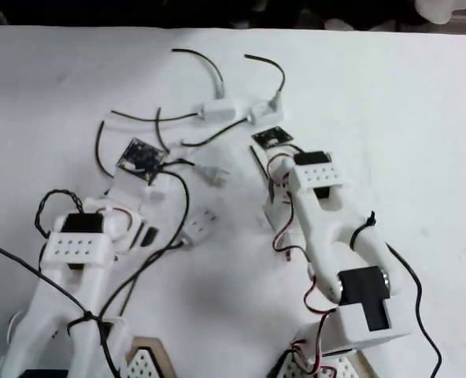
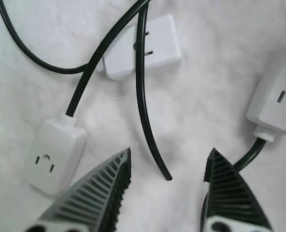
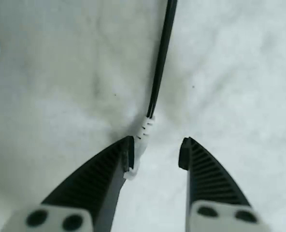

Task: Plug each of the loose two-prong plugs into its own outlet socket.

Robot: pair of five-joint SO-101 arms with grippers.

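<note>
White bench point(image 1: 422, 110), white outlet socket point(image 2: 53, 157) with black cord point(image 2: 87, 72), white plug point(image 3: 139, 145) with ribbed neck, left end effector point(image 2: 170, 153) and right end effector point(image 3: 158, 141) both black with fine ridged pattern, white arms point(image 1: 327, 228).

No text, number or sign can be read. The white outlet socket point(image 2: 53, 154) lying on the surface shows only its bare slots. The small dark board point(image 1: 138, 157) at the far end of the left arm carries marks too small to make out.
</note>
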